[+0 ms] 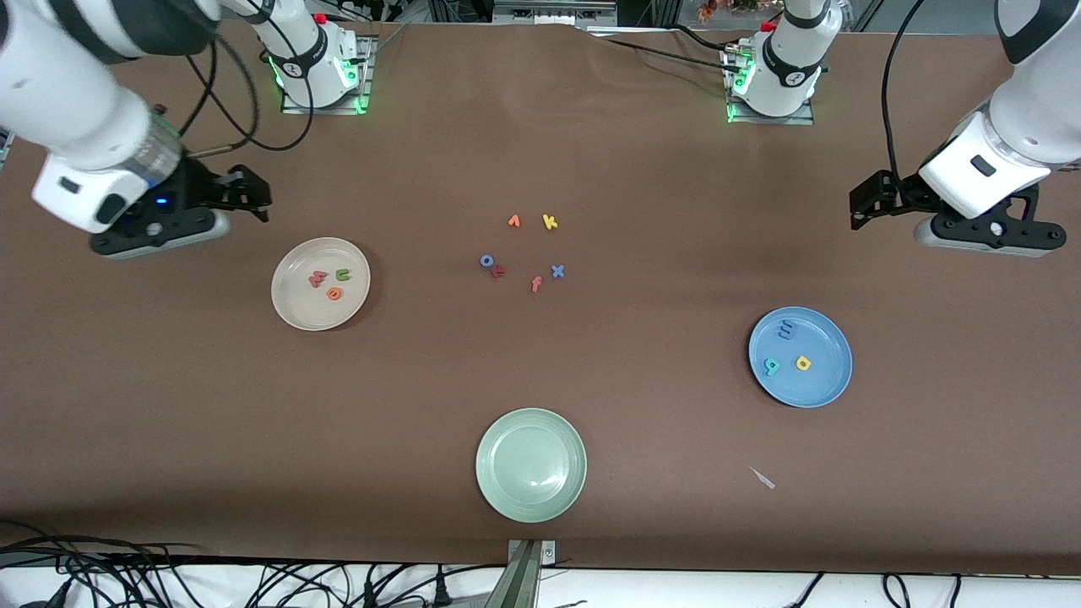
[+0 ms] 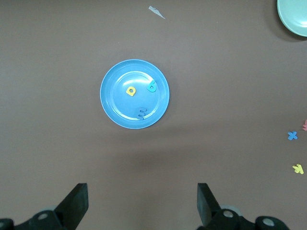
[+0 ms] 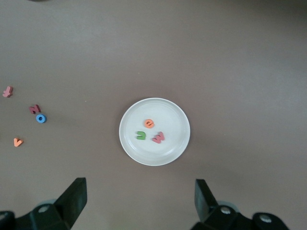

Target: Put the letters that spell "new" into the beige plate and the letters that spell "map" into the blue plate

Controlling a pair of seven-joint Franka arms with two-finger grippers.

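The beige plate (image 1: 297, 306) lies toward the right arm's end of the table. In it are a green n (image 1: 343, 274), an orange e (image 1: 334, 294) and a salmon w (image 1: 317, 279). The blue plate (image 1: 823, 384) lies toward the left arm's end and holds a blue m (image 1: 786, 330), a yellow a (image 1: 803, 363) and a teal p (image 1: 771, 366). My right gripper (image 1: 252, 198) hangs open and empty over bare table beside the beige plate (image 3: 168, 112). My left gripper (image 1: 870, 204) hangs open and empty over bare table beside the blue plate (image 2: 109, 98).
Loose letters lie at the table's middle: an orange v (image 1: 513, 221), a yellow k (image 1: 550, 222), a blue o (image 1: 487, 261), a dark red letter (image 1: 498, 271), a salmon f (image 1: 535, 285) and a blue x (image 1: 557, 271). A pale green plate (image 1: 488, 464) and a white scrap (image 1: 763, 478) lie nearer the camera.
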